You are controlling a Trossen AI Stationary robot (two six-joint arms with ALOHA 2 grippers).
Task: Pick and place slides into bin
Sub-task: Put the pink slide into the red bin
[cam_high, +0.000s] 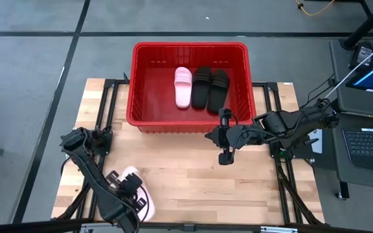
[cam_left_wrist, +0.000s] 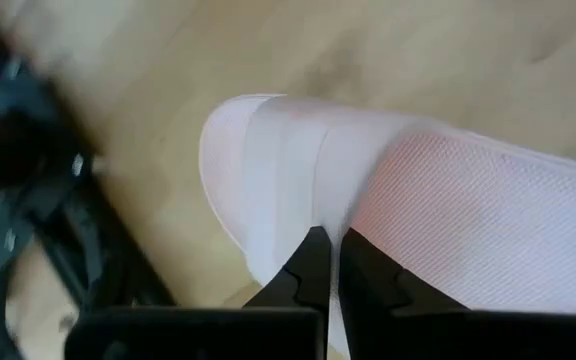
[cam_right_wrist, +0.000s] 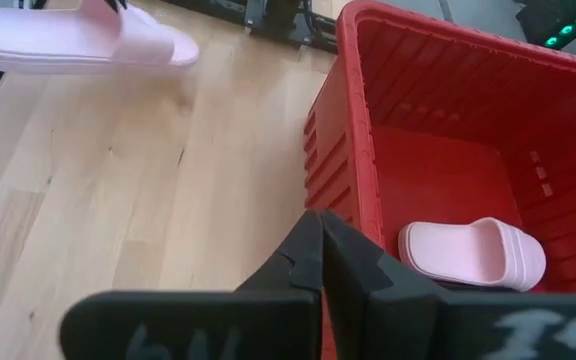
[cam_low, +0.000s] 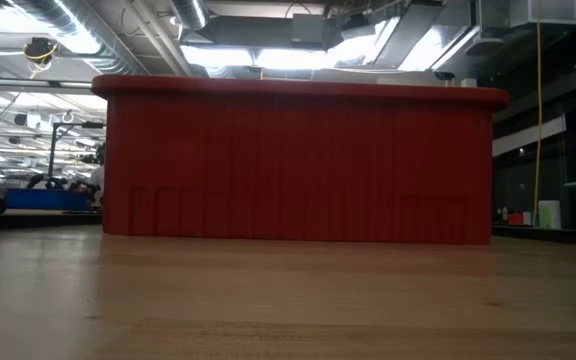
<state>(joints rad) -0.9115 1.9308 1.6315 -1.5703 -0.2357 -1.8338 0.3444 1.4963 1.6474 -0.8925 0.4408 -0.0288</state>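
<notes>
The red bin stands at the table's far middle and fills the low view. On its floor lie one pale pink slide and two black slides, side by side. A second pink slide is at the near left of the table and also shows in the right wrist view. My left gripper is over it, shut on it. My right gripper is shut and empty, just outside the bin's near wall toward its right corner. My left gripper has its fingers nearly together on the pink slide's side, where the smooth strap meets the textured footbed. The fingers hide the place of contact. Whether the slide is off the table, I cannot tell.
Bare wooden table lies between the near-left slide and the bin. Black frame rails run along the table's sides. A laptop and a desk stand beyond the right edge. The bin's left part holds nothing.
</notes>
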